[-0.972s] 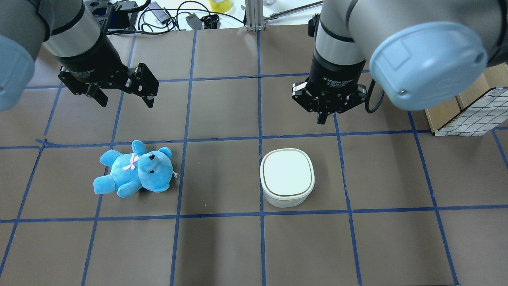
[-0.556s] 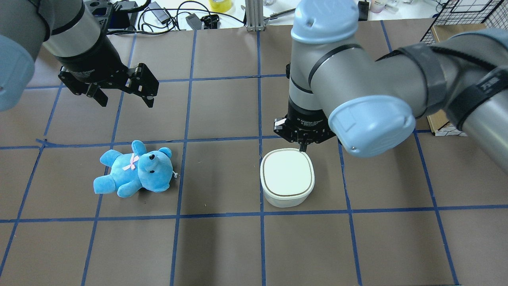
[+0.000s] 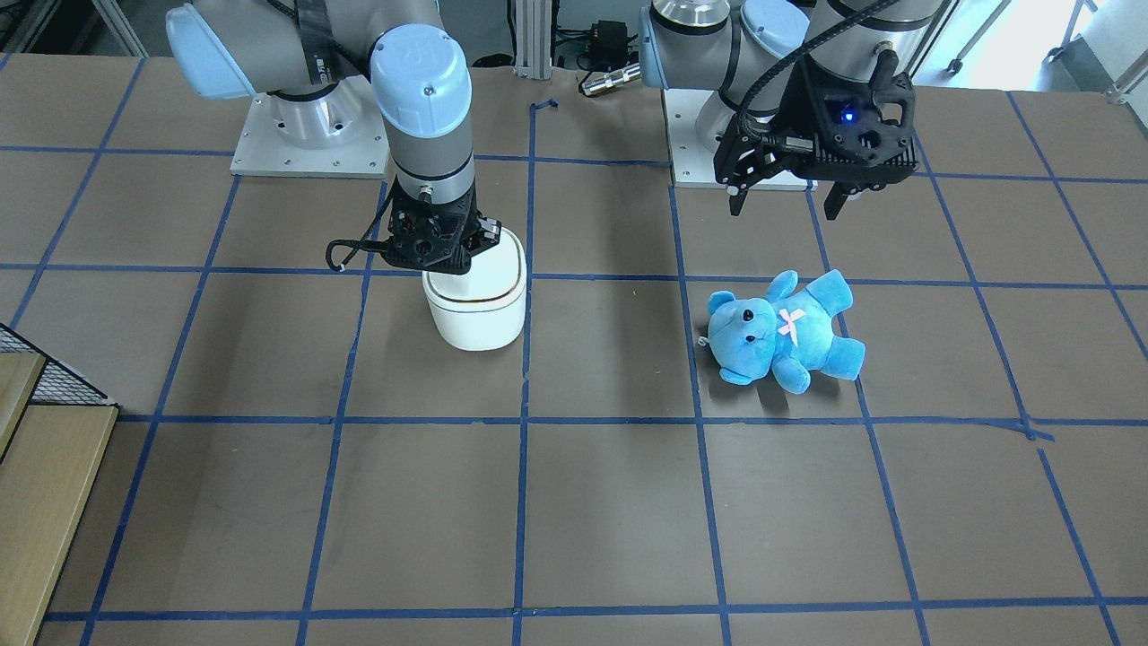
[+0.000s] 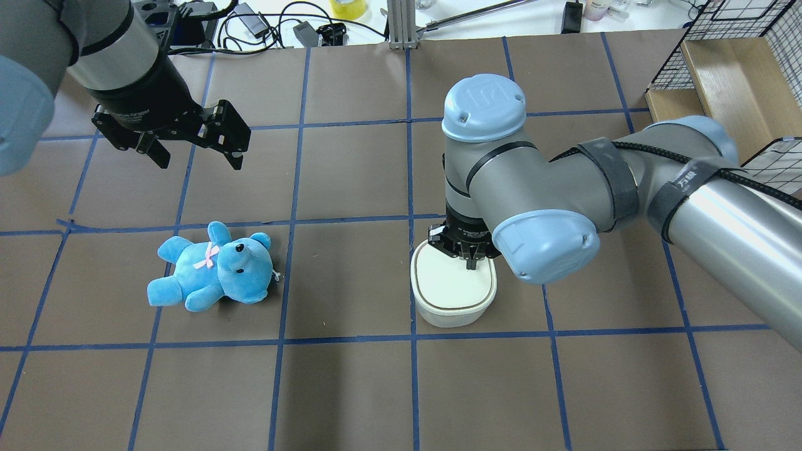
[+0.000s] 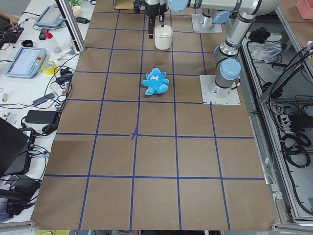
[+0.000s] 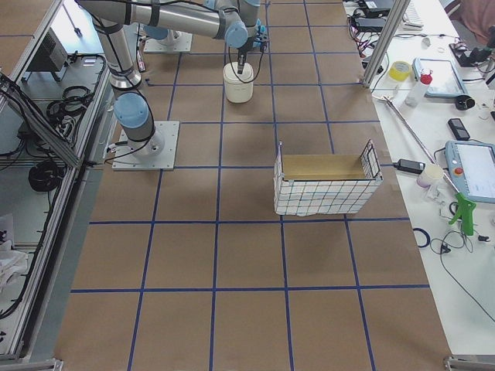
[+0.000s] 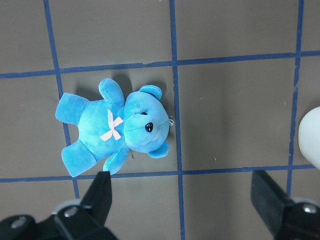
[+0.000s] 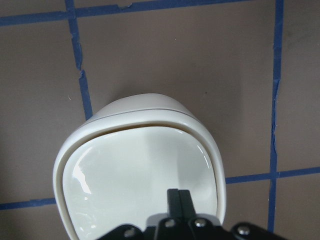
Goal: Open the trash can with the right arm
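The white trash can [image 4: 452,300] stands right of the table's middle; it also shows in the front view [image 3: 475,314] and the right wrist view [image 8: 140,165]. My right gripper [image 4: 471,262] is shut, and its joined fingertips [image 8: 178,196] press down on the lid near the can's far edge. The lid lies in its rim, with a thin seam showing at one edge in the wrist view. My left gripper [image 4: 197,153] is open and empty, held above the table beyond a blue teddy bear [image 4: 213,266].
The teddy bear [image 7: 117,127] lies on the table's left side, about two tiles from the can. A wire basket with a wooden box [image 6: 325,182] stands at the far right [image 4: 720,62]. Cables [image 4: 263,25] lie past the table's far edge.
My right arm has swung in and down from beyond the can, and its shut fingertips now rest on the lid. The left arm, the bear and the can have not moved.
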Controlling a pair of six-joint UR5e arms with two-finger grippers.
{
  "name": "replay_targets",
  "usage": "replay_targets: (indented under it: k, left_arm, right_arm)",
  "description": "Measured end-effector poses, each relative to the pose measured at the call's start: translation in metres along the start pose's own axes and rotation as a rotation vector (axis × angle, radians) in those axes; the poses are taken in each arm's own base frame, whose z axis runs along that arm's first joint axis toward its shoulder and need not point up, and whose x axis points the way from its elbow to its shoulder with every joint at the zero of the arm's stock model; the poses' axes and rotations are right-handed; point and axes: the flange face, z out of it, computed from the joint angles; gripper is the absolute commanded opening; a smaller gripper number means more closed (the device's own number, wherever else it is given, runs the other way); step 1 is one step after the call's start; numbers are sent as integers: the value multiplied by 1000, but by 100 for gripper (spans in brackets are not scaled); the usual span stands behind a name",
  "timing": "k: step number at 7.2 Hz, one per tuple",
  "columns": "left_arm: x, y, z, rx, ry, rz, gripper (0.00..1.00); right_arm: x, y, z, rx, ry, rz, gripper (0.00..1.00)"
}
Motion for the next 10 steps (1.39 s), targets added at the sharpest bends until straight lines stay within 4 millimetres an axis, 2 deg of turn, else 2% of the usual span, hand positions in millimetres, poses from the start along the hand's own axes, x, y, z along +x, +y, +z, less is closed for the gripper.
replay_targets:
  k: [2,3,4,5,7,8,9,10]
  left_arm:
    - [0,0,0,0,0,0,100]
    - [0,0,0,0,0,0,100]
    - [0,0,0,0,0,0,100]
    - [0,0,0,0,0,0,100]
    - [0,0,0,0,0,-1,100]
    - [0,0,0,0,0,-1,100]
    - [0,0,0,0,0,0,100]
    - [0,0,0,0,0,1,100]
  right_arm:
    - [-1,-2,8,-12,8,-2,0]
    - [-1,-2,10,-16,10,-1,97]
    - [-1,-2,6,-7,8,2,100]
    - [1,1,-16,32,-9,3,100]
    - [9,7,-85,111,-44,3,100]
    - [16,2,-123,136,-49,6,100]
    - [31,-9,-159,165,-53,8,100]
    - [58,-24,-191,200,-58,13,100]
